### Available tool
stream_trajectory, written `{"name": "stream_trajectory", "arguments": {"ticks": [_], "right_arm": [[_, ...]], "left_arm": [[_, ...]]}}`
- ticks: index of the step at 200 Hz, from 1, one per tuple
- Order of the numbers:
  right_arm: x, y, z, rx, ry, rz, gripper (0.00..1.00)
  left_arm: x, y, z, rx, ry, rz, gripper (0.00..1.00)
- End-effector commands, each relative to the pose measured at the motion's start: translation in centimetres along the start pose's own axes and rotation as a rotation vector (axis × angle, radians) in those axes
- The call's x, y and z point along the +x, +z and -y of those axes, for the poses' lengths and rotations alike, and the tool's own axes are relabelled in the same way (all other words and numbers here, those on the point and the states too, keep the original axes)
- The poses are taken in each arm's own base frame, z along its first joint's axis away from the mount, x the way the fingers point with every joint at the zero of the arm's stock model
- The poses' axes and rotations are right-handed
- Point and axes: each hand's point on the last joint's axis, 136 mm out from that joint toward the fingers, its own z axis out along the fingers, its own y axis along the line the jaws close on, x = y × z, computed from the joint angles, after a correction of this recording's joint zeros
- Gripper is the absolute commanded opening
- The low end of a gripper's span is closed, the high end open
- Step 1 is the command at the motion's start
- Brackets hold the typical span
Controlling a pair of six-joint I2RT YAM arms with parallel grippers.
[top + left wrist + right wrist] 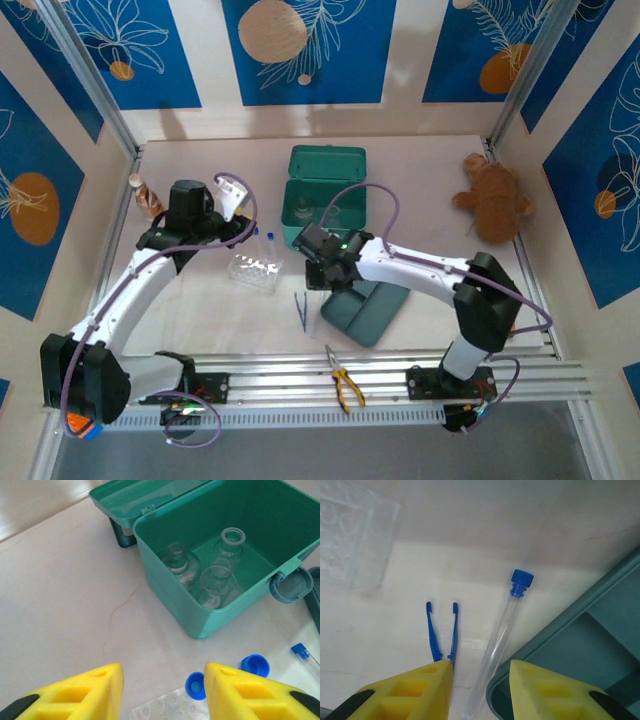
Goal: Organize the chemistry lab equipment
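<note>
Three clear glass flasks [216, 582] stand inside the open green box [165, 575], which also shows in the top view [325, 195]. The clear tube rack [255, 268] holds two blue-capped tubes [196, 685]. My left gripper [162, 680] hovers open over the rack's edge [170, 707], holding nothing. Another capped tube [302, 652] lies to the right. My right gripper [481, 672] is open and low over the table. A blue-capped test tube [500, 637] lies flat between its fingers, apart from both pads. In the top view this gripper [318, 268] is just right of the rack.
Blue plastic tweezers [442, 630] lie left of the tube, by my right gripper's left finger. A dark teal tray [580, 655] touches the tube's right side. Yellow-handled pliers [345, 385] lie near the front rail. A brown plush toy [492, 198] sits at the right, a small brown bottle [148, 195] at the far left.
</note>
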Motion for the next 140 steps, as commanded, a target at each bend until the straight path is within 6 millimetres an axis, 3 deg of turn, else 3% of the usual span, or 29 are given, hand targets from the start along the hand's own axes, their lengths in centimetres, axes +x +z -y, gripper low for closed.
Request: {"name": "stream_trajectory", "arguments": {"ticks": [1, 58, 82, 140], "right_arm": [[1.1, 0.8, -0.7, 0.025, 0.048, -0.042, 0.35], [3.2, 2.8, -2.4, 0.031, 0.042, -0.100, 0.37], [4.2, 3.2, -3.5, -0.002, 0.027, -0.119, 0.38], [6.6, 3.5, -3.2, 0.011, 0.002, -0.186, 0.39]], "left_arm": [[-0.8, -1.5, -1.8, -0.067, -0.041, 0.020, 0.46], [0.3, -2.4, -4.3, -0.133, -0.097, 0.016, 0.46], [0.9, -2.5, -4.5, -0.133, -0.110, 0.011, 0.46], [1.4, -2.4, -4.5, -0.131, -0.114, 0.005, 0.46]]}}
